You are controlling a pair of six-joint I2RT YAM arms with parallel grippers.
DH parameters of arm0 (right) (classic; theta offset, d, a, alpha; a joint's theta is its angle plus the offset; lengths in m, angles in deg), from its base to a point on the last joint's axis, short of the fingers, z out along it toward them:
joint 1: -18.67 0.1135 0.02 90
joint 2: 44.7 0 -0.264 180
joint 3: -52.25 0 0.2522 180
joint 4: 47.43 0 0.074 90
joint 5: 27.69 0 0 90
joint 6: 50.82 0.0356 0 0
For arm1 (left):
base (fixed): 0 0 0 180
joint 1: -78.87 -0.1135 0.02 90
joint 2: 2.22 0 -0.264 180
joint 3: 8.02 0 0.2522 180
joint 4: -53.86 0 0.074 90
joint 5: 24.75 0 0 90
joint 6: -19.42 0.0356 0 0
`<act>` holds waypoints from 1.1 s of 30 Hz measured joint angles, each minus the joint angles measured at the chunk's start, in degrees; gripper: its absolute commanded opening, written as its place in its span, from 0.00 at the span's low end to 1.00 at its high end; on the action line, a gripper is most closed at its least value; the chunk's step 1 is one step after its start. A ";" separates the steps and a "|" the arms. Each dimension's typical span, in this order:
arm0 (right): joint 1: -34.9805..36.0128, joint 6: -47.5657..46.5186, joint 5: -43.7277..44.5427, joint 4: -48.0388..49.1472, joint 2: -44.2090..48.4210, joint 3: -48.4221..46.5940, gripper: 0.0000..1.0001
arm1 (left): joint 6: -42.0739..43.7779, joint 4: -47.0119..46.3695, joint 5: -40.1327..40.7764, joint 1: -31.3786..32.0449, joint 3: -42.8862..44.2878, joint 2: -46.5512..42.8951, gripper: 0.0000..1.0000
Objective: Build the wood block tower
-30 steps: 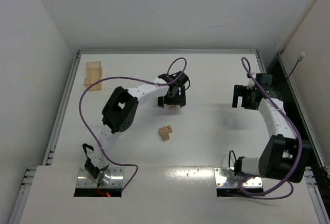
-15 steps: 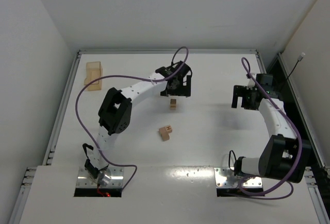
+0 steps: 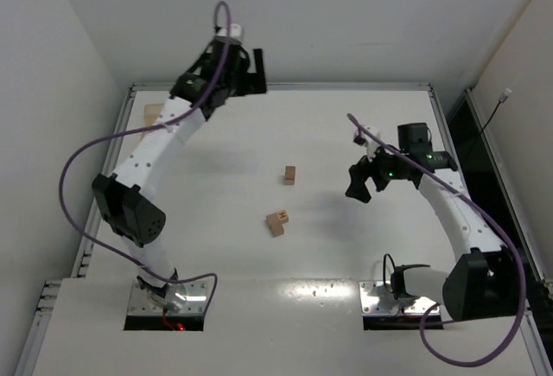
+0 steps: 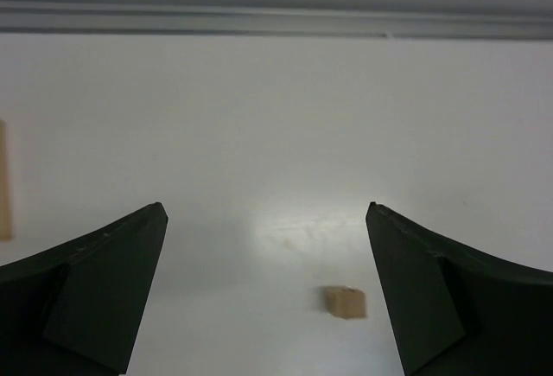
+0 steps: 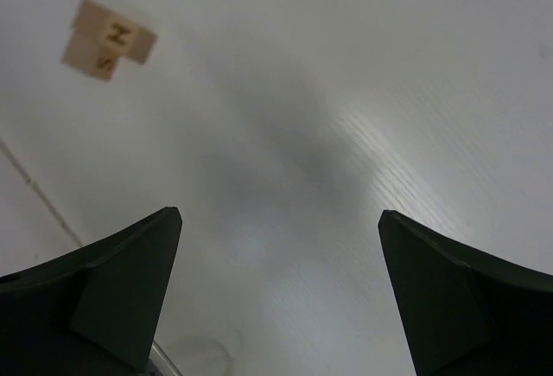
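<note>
Okay, block count check

Top view: the tower [image 3: 289, 175] stands mid-table, cube count unclear; two wood blocks [image 3: 277, 222] touch each other near it. Left gripper [image 3: 252, 72] is up by the back wall [image 3: 346, 30], right gripper [image 3: 357, 183] right of the tower. Left wrist: fingers [image 4: 95, 289] spread wide, empty, one cube [image 4: 346, 302] below. Right wrist: fingers [image 5: 104, 298] wide, empty; two lettered cubes [image 5: 104, 37] touching.

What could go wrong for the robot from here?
The tower is narrow and stands alone. The open right tool hangs close by, so a careless sweep could knock it over. The loose blocks lie touching each other, so gripping one may drag or nudge its neighbour out of place.
</note>
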 measured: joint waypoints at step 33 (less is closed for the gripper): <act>43.28 -43.65 8.81 1.75 -36.63 -20.81 0.49 | 4.85 2.29 -30.25 -36.85 -18.16 2.67 1.00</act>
